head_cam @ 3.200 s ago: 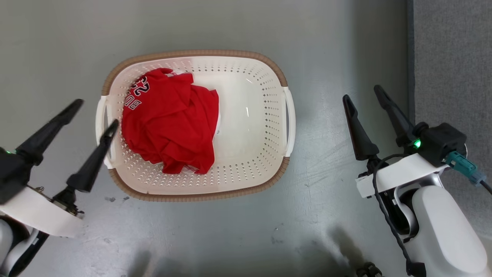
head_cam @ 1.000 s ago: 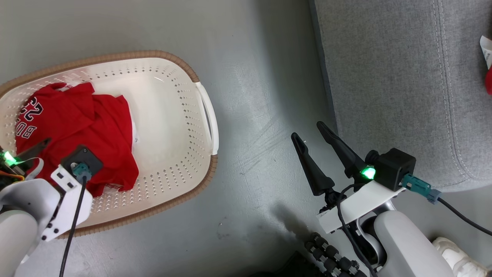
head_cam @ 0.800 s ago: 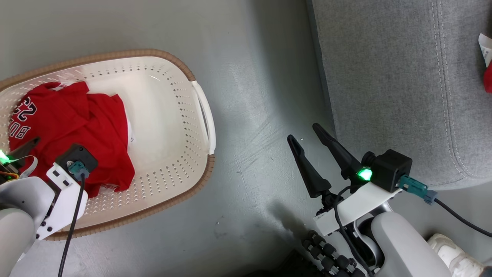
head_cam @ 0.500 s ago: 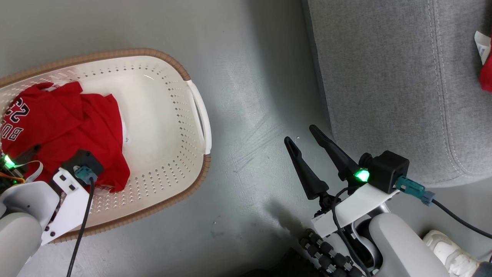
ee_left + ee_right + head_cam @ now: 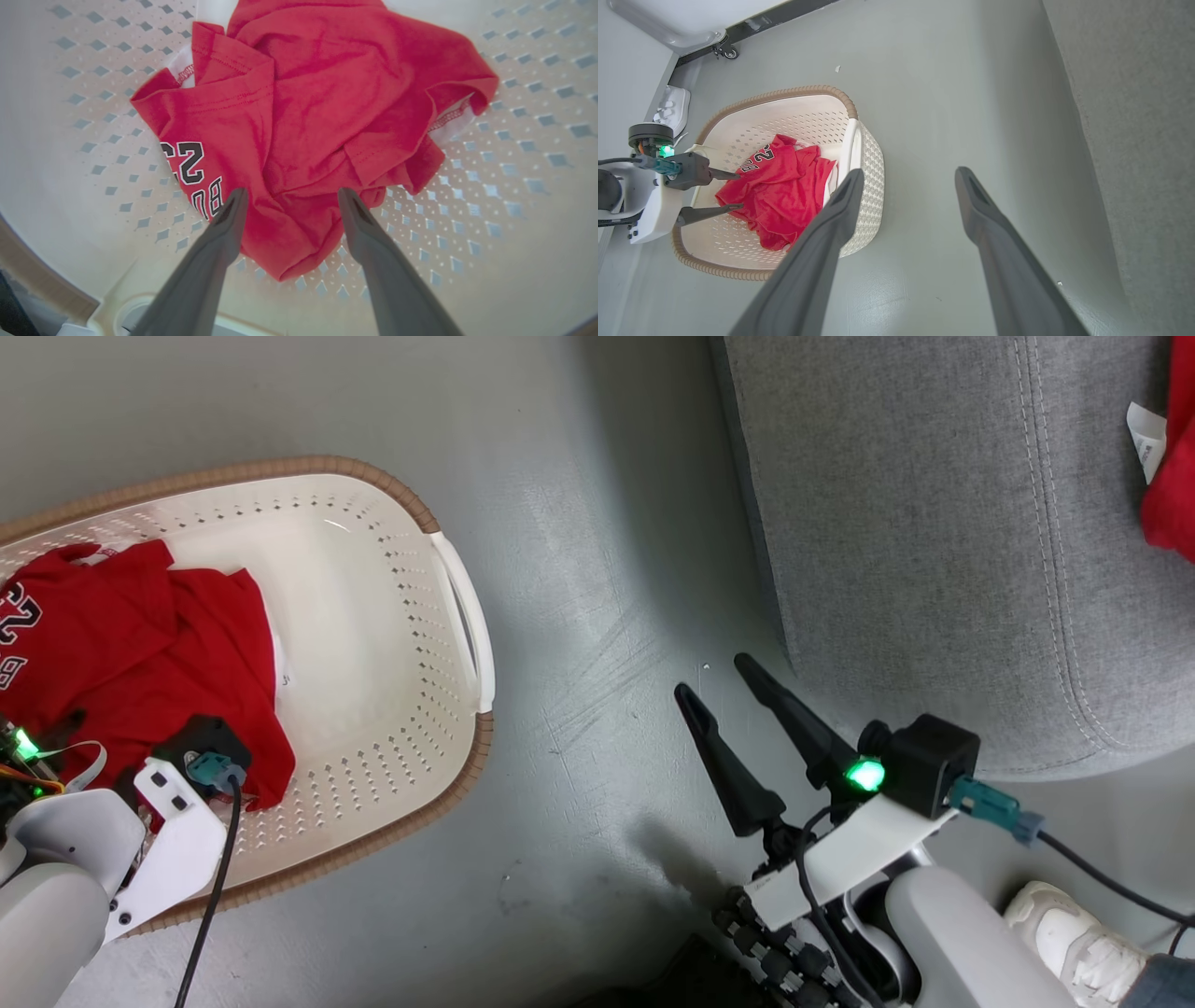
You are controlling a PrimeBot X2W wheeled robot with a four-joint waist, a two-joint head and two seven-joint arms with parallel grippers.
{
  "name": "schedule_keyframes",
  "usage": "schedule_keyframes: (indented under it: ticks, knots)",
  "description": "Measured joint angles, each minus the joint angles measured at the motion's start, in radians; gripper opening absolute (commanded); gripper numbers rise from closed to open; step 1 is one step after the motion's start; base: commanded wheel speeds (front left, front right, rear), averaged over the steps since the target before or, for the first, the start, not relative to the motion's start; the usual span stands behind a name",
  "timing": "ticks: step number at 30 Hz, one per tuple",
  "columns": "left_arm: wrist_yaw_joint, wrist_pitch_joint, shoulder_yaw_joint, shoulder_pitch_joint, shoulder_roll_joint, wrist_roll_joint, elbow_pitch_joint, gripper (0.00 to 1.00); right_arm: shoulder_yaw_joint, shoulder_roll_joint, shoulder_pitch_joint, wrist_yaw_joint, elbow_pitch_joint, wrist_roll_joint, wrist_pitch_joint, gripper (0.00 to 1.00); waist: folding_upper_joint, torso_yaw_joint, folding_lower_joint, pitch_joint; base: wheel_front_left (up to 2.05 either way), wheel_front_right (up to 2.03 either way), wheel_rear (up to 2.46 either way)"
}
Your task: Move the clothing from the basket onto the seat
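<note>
While the left hand [image 5: 292, 192] hovers wide open and empty over the red clothing [image 5: 327, 93] in the basket [image 5: 392, 728], it should drop onto the thick middle fold before pinching, then swing to the seat [image 5: 915, 523]; the right hand [image 5: 711, 676] hangs open, empty.

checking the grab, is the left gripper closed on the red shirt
No, the left gripper is spread open over the red shirt lying in the basket.
</note>
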Motion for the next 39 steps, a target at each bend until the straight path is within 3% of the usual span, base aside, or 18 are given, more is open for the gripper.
schedule_keyframes:
  ticks: [21,39]
  knots:
    - [0.0,0.091,0.004,0.027,0.011,-0.026,0.014,1.0,0.033,0.002,0.017,0.0,-0.02,0.018,0.0,1.0,0.0,-0.035,0.0,0.03,0.0,0.0,0.0]
    - [0.018,0.11,0.066,0.028,0.04,-0.085,0.007,1.0,0.037,0.002,0.035,0.0,-0.041,0.018,0.0,1.0,0.0,-0.051,0.0,0.068,0.0,0.0,0.0]
